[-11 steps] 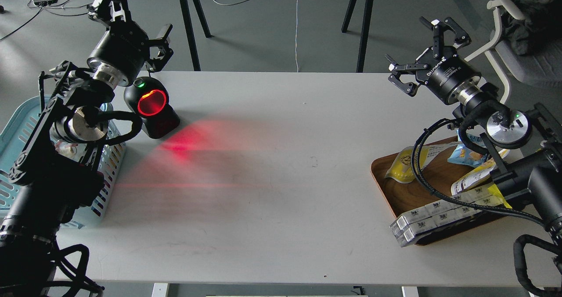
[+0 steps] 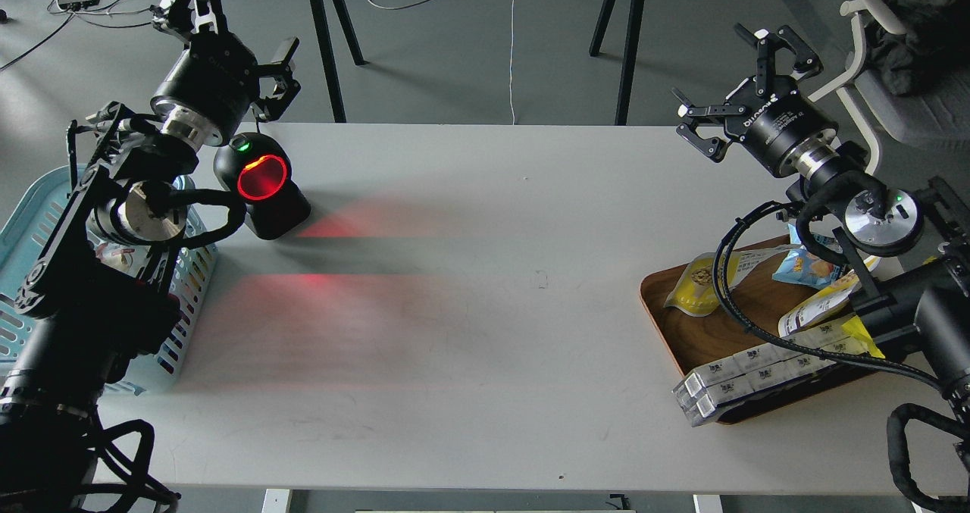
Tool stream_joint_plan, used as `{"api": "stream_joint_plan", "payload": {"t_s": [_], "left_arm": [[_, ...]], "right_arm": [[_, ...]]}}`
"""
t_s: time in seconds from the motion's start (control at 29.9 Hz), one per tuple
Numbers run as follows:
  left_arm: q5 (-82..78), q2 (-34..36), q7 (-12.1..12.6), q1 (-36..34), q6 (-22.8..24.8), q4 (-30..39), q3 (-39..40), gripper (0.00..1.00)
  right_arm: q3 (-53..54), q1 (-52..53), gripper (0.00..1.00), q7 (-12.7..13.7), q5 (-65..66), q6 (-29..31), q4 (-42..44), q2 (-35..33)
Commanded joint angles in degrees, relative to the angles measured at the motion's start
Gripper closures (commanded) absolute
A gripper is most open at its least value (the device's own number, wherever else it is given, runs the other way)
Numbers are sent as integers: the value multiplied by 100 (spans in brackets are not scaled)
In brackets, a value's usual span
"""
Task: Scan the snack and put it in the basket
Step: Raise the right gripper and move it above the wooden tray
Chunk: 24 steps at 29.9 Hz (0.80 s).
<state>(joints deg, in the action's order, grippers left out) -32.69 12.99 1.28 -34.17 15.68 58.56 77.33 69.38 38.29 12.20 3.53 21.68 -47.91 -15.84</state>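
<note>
The snack (image 2: 701, 279), a flat yellow pouch with a white printed part and a picture of beige balls, lies at the left end of the brown wooden tray (image 2: 658, 301) on the right of the table. My right gripper (image 2: 741, 85) is open and empty, raised beyond the tray near the table's far right edge. The light blue basket (image 2: 30, 206) stands at the table's left edge, mostly hidden by my left arm. My left gripper (image 2: 233, 37) is open and empty, held high just behind the black scanner (image 2: 261, 183).
The scanner's window glows red and casts red light across the left of the table. The tray also holds a small blue packet (image 2: 807, 267), another yellow wrapper (image 2: 822, 304) and long white boxes (image 2: 750, 380). A chair (image 2: 909, 89) stands at the far right.
</note>
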Motion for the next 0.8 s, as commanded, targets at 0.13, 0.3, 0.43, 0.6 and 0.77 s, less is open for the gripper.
{"api": "stream_joint_plan", "payload": {"t_s": [0.13,0.3,0.43,0.6,0.77], "left_arm": [[17,20,-5,-2,31,-12,46,0],[53,46,21,-10,58,-12,46,0],[44,98,22,-10,58,-12,37,0],[44,151,13,-10,66,24,37,0],[44,213,4,-2,67,59,54,0]], "right_arm": [[-100,73,2,10,16,-6,-8,2],[-328,170,2,19,16,-6,-8,-16],[-617,328,2,36,34,-6,-8,-121],[-1504,924,2,54,16,-41,-25,-674],[-2690,1785,2,89,7,-147,-516,-1543]]}}
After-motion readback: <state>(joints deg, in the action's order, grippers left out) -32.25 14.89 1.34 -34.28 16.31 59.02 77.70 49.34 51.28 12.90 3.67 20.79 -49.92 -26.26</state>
